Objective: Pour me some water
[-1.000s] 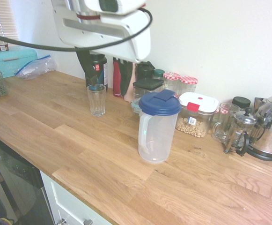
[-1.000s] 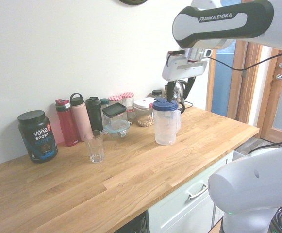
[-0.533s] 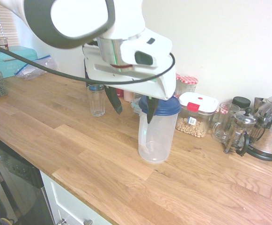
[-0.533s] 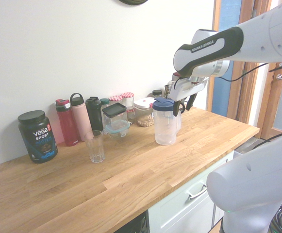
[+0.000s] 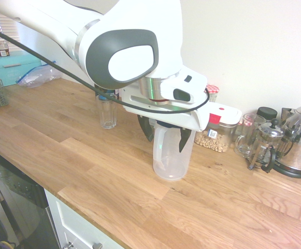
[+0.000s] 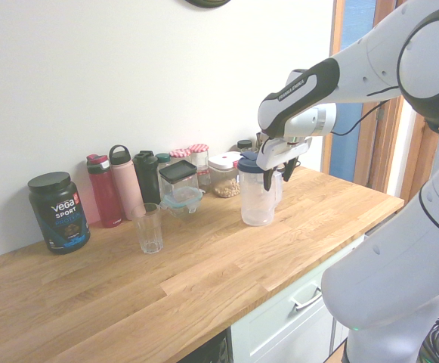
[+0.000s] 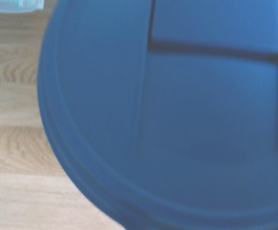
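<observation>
A clear plastic pitcher [image 5: 169, 158] with a blue lid [image 6: 251, 162] stands upright on the wooden counter [image 5: 88, 166]. My gripper [image 5: 165, 136] has come down over its top and is open, one dark finger [image 5: 146, 129] on each side of the upper body; I cannot tell whether they touch it. From the other side the gripper [image 6: 278, 174] hangs at the pitcher's [image 6: 258, 203] right shoulder. The blue lid [image 7: 177, 110] fills the wrist view, blurred. An empty drinking glass [image 5: 107, 111] [image 6: 149, 228] stands apart, further along the counter.
Along the wall stand a black tub [image 6: 58, 212], bottles [image 6: 125, 181], jars [image 6: 198, 157], a nut container [image 5: 217, 129], a French press [image 5: 264, 145] and a kettle [image 5: 300, 142]. A teal box [image 5: 10, 66] and a plastic bag [image 5: 39, 74] sit at the far end.
The arm has come down from high above the counter onto the pitcher; the open fingers now flank its upper body. Pitcher and glass have not moved.
</observation>
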Motion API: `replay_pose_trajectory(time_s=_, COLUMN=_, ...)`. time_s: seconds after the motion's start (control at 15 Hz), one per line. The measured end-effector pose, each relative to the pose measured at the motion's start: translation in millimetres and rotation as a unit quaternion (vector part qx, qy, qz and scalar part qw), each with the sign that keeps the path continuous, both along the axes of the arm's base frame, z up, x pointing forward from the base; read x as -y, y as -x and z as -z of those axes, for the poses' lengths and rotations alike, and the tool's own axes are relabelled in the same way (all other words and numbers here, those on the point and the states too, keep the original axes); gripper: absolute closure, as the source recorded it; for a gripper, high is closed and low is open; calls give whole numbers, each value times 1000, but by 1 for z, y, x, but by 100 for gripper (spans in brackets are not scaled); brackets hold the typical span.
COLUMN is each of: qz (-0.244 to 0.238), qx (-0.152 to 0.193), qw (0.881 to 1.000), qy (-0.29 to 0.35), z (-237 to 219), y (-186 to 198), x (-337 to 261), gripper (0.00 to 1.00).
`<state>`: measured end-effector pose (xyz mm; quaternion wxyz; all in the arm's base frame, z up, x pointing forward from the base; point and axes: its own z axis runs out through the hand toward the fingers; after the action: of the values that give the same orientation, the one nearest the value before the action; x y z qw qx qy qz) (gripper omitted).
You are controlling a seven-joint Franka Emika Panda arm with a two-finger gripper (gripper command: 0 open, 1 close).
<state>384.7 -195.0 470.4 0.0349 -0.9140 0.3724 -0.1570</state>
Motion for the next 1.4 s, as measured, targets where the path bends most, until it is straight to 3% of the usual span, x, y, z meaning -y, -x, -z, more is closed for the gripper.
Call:
replay_pose_trajectory(time_s=1.2, qz=-2, qx=-2, qw=1000, qy=-9, z=2, y=-13, x=-9, gripper=100)
replay_pose_trajectory(time_s=1.4, qz=-5, qx=2, qw=1000, qy=-9, z=-19, y=-10, x=-8, gripper=100)
